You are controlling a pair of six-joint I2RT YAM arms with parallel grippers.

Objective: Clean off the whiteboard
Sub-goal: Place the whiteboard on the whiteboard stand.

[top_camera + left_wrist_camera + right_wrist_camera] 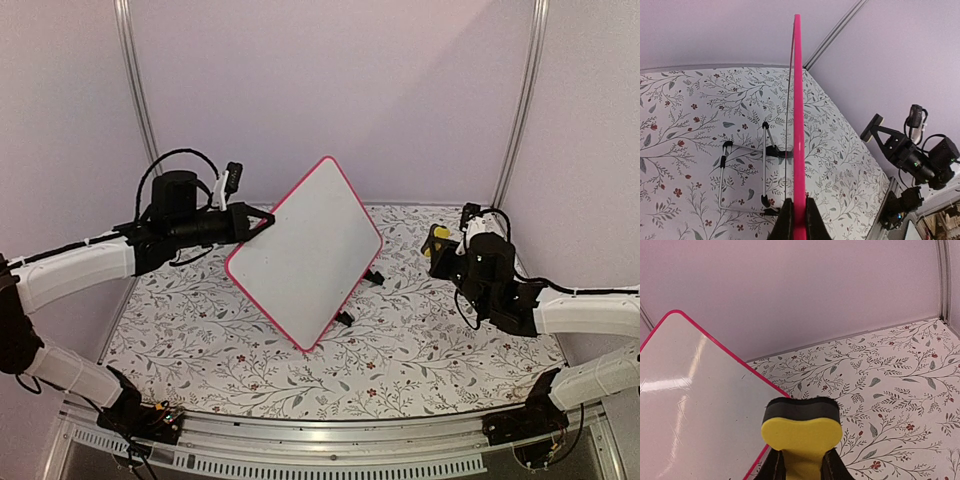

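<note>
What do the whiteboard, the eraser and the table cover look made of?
Whiteboard: glossy white face, streaky glare, likely coated; pink frame looks plastic. Eraser: matte yellow foam-like body with dark felt-like layer. Table cover: matte floral print, cloth or vinyl, unclear.

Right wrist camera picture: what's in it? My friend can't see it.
The right gripper holds a yellow eraser with a dark pad on top, low in the middle. To the left tilts the pink-framed whiteboard, shiny with glare; to the right lies the flowery tablecloth, a plain wall behind.
</note>
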